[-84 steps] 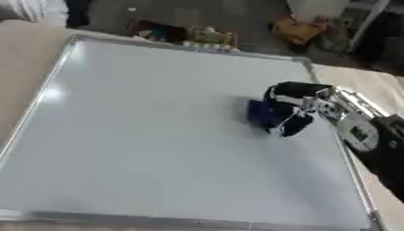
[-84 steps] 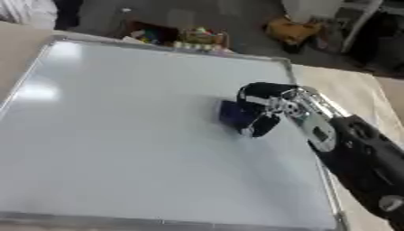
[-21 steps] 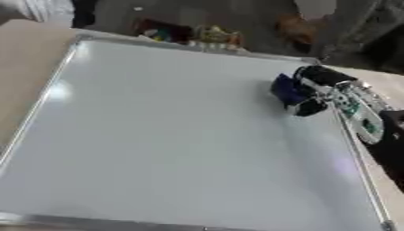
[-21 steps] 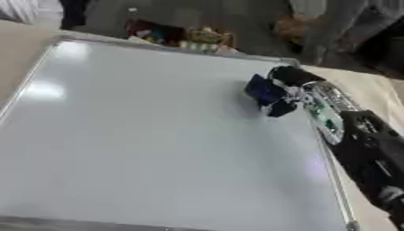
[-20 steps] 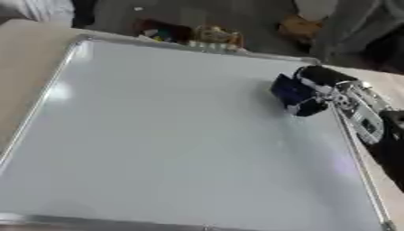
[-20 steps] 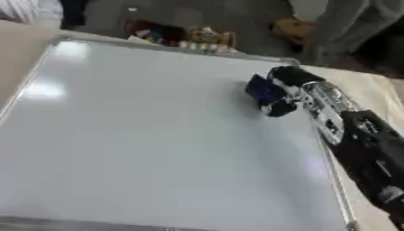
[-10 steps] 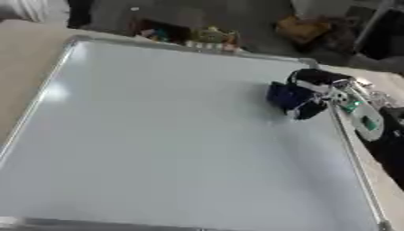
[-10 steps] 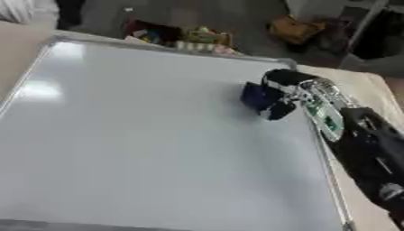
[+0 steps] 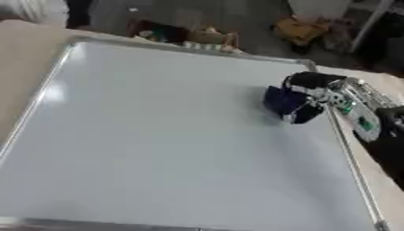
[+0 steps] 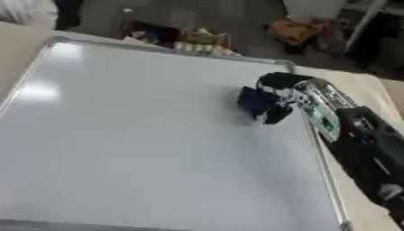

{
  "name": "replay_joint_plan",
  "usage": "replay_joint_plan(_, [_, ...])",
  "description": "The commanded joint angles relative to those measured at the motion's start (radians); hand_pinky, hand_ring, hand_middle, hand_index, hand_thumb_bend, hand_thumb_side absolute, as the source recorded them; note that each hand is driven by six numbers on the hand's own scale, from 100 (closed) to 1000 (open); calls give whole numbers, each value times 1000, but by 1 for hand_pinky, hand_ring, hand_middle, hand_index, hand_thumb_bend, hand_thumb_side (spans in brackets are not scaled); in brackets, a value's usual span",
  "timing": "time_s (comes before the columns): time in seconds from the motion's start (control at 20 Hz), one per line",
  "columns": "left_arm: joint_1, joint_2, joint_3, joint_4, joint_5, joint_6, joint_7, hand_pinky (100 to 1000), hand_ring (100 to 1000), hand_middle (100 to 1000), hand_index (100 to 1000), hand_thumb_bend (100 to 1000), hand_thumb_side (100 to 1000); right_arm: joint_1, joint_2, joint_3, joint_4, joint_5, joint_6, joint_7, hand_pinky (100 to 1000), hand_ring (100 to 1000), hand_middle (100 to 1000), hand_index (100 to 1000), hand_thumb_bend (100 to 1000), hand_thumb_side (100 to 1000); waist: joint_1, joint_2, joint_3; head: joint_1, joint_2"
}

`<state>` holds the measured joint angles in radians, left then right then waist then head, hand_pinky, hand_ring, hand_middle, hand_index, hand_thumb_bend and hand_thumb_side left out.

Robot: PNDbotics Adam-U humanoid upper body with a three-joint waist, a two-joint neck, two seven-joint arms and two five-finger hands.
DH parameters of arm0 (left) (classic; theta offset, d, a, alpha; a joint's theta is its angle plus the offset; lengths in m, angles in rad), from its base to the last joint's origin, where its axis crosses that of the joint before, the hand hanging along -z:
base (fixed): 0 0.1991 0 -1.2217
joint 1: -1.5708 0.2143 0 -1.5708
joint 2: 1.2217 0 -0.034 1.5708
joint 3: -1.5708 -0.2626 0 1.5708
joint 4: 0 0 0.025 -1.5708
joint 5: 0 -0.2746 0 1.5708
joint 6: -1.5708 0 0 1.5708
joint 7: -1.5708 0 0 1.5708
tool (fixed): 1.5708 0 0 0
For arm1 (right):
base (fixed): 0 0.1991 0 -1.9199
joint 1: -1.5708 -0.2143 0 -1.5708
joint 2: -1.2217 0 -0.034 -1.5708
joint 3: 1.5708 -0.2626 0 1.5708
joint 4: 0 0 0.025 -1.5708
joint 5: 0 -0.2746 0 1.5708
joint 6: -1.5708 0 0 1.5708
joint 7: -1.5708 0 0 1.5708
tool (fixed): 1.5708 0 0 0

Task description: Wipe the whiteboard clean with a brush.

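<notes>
Left eye view: right hand (image 9: 309,92) curls round the blue brush (image 9: 281,101), pressing it on the whiteboard (image 9: 158,135) near its far right corner; unwiped surface lies leftward.

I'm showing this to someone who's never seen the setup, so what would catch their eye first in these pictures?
First, the big whiteboard, pale and bare, filling most of the view. Next, the robot's right hand near the board's right edge, toward the far end, its dark fingers curled round a blue brush pressed on the surface. Beyond the far edge, colourful clutter lies on the floor.
</notes>
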<state>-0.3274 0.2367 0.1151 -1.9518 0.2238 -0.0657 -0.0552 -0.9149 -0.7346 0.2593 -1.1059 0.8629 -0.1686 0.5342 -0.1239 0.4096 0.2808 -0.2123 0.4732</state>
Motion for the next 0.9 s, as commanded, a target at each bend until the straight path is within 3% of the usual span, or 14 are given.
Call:
replay_joint_plan(0.05, [-12,12,4,-20,2,1,4,532,387,465,475,193,889,24,-3,31,-9,-1,-15,18,525,625,242,201,100,230,8,-15,2,4,2])
replay_joint_plan(0.9, [-12,13,0,-20,7,7,5,532,389,465,475,197,883,112,-76,118,-266,-130,-9,114,508,614,234,202,100,208,10,-32,-8,17,5])
